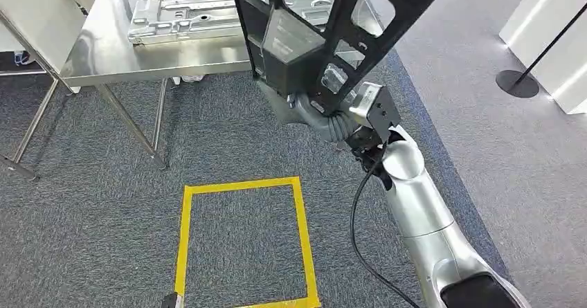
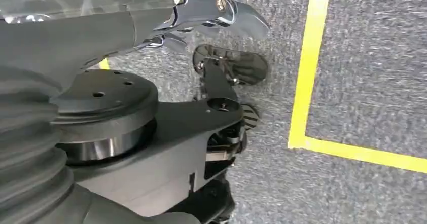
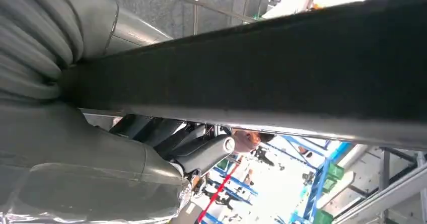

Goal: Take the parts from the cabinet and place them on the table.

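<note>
A: Nearest the head camera is the black frame part [image 1: 325, 31], a flat panel with cut-out openings, carried high and tilted in front of the robot. Why hold it up like that?

B: I judge it is lifted to clear the edge of the steel desk [image 1: 104, 52], so it can be set down on top beside the silver metal plate [image 1: 187, 16] already lying there.

A: And what holds it?

B: The right hand [image 1: 315, 111] grips its lower end from underneath; in the right wrist view the black bar of the part crosses right over the fingers [image 3: 201, 153], which curl against it.

A: The arm's pose?

B: The right arm [image 1: 415, 204] reaches forward and up from the lower right, wrist bent toward the desk.

A: The other hand?

B: The left hand [image 2: 216, 83] hangs over grey carpet near the yellow tape square [image 1: 242, 239]. It carries nothing, fingers loosely apart.
</note>
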Controlling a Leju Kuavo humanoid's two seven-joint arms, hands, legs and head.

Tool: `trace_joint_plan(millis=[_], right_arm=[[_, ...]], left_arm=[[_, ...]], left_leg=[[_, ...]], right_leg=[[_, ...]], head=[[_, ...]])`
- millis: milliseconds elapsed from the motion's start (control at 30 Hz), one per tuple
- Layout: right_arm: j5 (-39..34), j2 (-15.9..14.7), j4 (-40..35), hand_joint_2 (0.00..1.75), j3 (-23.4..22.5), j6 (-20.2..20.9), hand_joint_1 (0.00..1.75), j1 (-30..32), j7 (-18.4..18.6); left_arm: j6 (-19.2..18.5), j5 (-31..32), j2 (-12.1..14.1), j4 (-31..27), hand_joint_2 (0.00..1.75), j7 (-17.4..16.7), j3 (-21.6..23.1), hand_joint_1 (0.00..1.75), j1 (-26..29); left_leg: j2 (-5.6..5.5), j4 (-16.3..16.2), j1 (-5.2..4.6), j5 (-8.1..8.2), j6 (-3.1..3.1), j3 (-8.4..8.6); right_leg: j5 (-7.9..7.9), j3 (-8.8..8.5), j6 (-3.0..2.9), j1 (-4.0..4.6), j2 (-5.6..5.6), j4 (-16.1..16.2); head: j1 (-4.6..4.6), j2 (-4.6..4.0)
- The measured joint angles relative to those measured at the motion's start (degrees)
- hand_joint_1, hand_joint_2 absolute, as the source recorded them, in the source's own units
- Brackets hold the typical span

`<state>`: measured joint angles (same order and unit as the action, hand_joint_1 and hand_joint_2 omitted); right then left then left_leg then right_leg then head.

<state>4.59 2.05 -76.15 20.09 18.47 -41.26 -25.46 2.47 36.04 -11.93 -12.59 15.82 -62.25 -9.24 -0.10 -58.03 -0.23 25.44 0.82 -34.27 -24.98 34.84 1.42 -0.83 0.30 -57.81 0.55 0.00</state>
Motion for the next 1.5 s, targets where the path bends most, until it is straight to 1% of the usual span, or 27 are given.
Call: trace_joint_plan(millis=[433,1500], right_arm=[[0.0,-0.3,0.8,1.75,-0.2,-0.7,1.75,0.0,1.3],[0.0,-0.8,1.6,1.75,-0.7,-0.9,1.75,0.3,1.6]], left_arm=[[-0.7,0.1,0.0,0.0,1.75,-0.4,0.1,0.00,0.0],[-0.6,0.1,0.0,0.0,1.75,-0.4,0.2,0.00,0.0]], left_leg=[[0.00,0.0,0.00,0.01,0.02,-0.02],[0.00,0.0,-0.01,0.03,0.04,-0.03]], right_leg=[[-0.01,0.00,0.02,0.00,0.00,0.0],[-0.01,0.00,0.03,-0.01,0.00,0.0]], head=[[-0.02,0.00],[0.00,0.00]])
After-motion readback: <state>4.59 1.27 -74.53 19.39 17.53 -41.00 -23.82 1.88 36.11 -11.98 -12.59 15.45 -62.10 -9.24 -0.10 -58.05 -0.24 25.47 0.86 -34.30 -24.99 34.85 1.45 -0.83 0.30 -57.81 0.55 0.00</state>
